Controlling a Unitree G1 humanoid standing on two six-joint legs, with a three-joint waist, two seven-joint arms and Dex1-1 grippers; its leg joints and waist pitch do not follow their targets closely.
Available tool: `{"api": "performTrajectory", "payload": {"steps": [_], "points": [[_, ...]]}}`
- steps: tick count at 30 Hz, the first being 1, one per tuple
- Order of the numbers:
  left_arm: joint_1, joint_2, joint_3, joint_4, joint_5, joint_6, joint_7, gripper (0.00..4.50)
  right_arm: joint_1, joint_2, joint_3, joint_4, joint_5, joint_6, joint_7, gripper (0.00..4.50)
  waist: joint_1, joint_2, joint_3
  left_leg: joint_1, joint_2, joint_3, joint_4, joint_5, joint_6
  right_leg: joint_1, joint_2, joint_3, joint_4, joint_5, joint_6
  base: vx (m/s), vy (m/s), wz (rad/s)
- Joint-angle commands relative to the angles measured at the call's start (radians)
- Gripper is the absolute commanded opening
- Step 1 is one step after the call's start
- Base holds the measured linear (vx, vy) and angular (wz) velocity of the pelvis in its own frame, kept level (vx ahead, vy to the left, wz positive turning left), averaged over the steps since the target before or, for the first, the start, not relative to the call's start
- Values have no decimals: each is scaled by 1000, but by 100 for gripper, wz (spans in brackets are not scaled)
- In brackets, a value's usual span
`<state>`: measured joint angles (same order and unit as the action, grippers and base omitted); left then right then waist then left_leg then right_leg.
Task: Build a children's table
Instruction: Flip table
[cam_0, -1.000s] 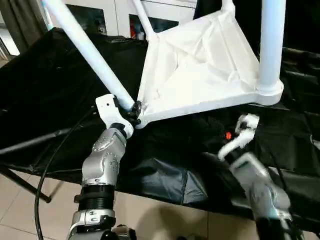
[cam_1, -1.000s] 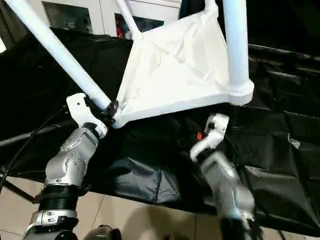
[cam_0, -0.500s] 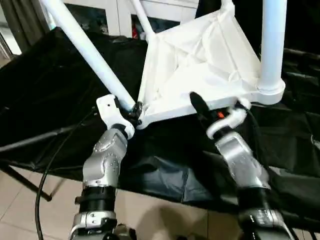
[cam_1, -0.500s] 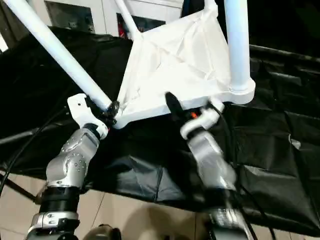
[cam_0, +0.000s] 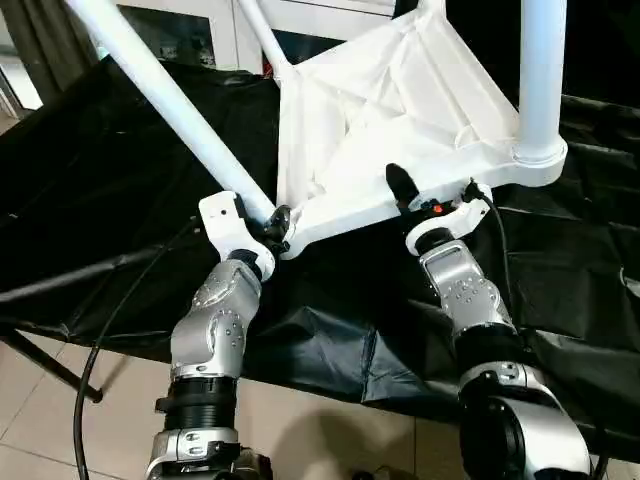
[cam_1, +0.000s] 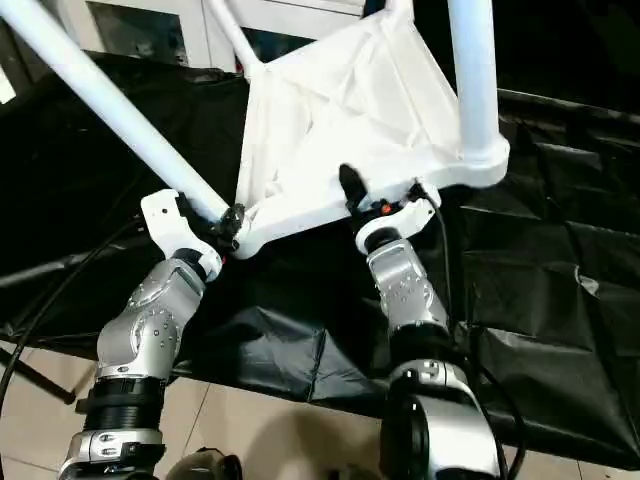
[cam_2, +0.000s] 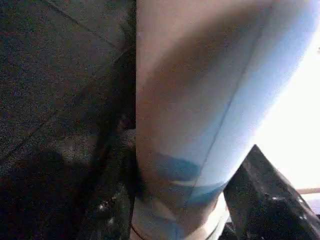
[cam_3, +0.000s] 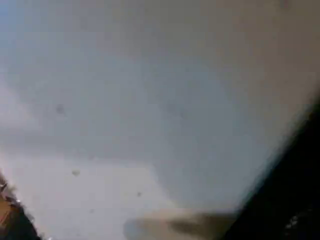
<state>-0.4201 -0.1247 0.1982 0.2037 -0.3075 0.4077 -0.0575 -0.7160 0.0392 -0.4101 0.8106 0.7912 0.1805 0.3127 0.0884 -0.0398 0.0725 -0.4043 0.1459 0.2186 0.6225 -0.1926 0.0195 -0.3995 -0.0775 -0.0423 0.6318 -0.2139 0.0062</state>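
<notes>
- White plastic all over: the table (cam_0: 390, 110) is upside down on the desk (cam_0: 90, 200), ribbed underside facing the camera, tipped so it leans instead of lying flat.
- The desk is covered in crinkly black cloth (cam_0: 330, 340) that hangs off the near edge.
- Three legs are visible in their corner sockets. One long leg (cam_0: 165, 100) slants up and away to the robot's left, a second leg (cam_0: 540, 70) stands nearly upright on the right, and a third leg (cam_0: 258, 30) pokes up at the back.
- Left claw (cam_0: 272, 226) is clamped round the base of the slanting leg, right where it meets the near corner socket. The left wrist view has that leg (cam_2: 200, 110) running between the black fingers (cam_2: 260, 200), so it's gripping it.
- Right claw (cam_0: 435, 195) is up at the near edge of the top, between the two front corners. One black finger (cam_0: 400, 185) lies on the ribbed underside, and the rest sits just under the rim. Looks spread wide across the edge, but I can't tell if it's actually pinching it.
- The right wrist view shows white plastic (cam_3: 150, 100) very close.
- Behind the desk there's a white cabinet (cam_0: 230, 30) with glass doors.
- Tiled floor (cam_0: 60, 420) below, with a black cable (cam_0: 100, 340) looping down by the left arm.
</notes>
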Motion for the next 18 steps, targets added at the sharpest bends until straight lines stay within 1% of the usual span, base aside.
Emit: {"api": "performTrajectory", "payload": {"steps": [1,3,6,7,9,11,12,13,14,15,17,18], "points": [[9,-23,-29,-25,-45,11,-46,212,-25,-12,-6,22,-3,-3,13,378,4,-17,-88,33,90,-41,-62,25,112,44,-87,41,-47,82,-275,0,0,0],[11,-21,-33,-28,-40,11,-48,212,-26,-16,-1,30,-12,0,26,360,3,-17,-87,33,90,-40,-62,19,111,44,-88,41,-49,73,-276,0,0,0],[11,-20,-34,-29,-38,12,-50,212,-25,-21,0,38,-18,-1,35,349,4,-17,-87,33,91,-40,-62,19,108,44,-88,41,-49,70,-277,0,0,0],[9,-19,-35,-29,-36,12,-53,212,-29,-24,-4,52,-22,-6,41,334,4,-17,-88,33,90,-40,-62,18,107,44,-88,41,-49,66,-278,0,0,0],[8,-19,-36,-29,-33,11,-54,212,-31,-28,-12,65,-26,-12,47,321,3,-16,-87,33,90,-40,-62,16,106,44,-88,41,-49,64,-280,0,0,0],[7,-18,-39,-28,-26,9,-49,212,-34,-30,-18,76,-29,-20,48,295,2,-16,-87,32,91,-41,-63,10,104,44,-89,41,-51,53,-281,0,0,0],[6,-17,-38,-27,-29,12,-51,212,-36,-31,-22,78,-29,-25,46,295,3,-16,-87,34,91,-41,-63,13,103,44,-88,41,-50,54,-280,0,0,0],[7,-16,-36,-30,-41,22,-59,268,-38,-33,-27,82,-28,-30,45,278,4,-11,-88,34,91,-41,-62,16,103,43,-88,41,-49,62,-281,0,0,0],[9,-14,-31,-33,-51,26,-63,282,-41,-35,-33,86,-29,-37,44,271,3,-13,-88,34,91,-40,-62,19,104,43,-87,41,-49,68,-282,0,0,0],[10,-12,-23,-36,-59,29,-62,282,-44,-37,-38,89,-30,-43,41,261,4,-14,-88,35,91,-39,-62,17,103,43,-89,41,-48,69,-287,0,0,0],[13,-1,-8,-36,-60,31,-49,305,-48,-45,-48,89,-31,-59,31,241,7,-12,-89,37,91,-38,-62,18,93,41,-87,40,-46,74,-296,0,0,0],[15,4,-4,-37,-60,31,-49,305,-49,-48,-51,89,-32,-65,28,241,8,-11,-90,39,91,-38,-61,17,93,40,-85,39,-46,79,-296,0,0,0]]}}
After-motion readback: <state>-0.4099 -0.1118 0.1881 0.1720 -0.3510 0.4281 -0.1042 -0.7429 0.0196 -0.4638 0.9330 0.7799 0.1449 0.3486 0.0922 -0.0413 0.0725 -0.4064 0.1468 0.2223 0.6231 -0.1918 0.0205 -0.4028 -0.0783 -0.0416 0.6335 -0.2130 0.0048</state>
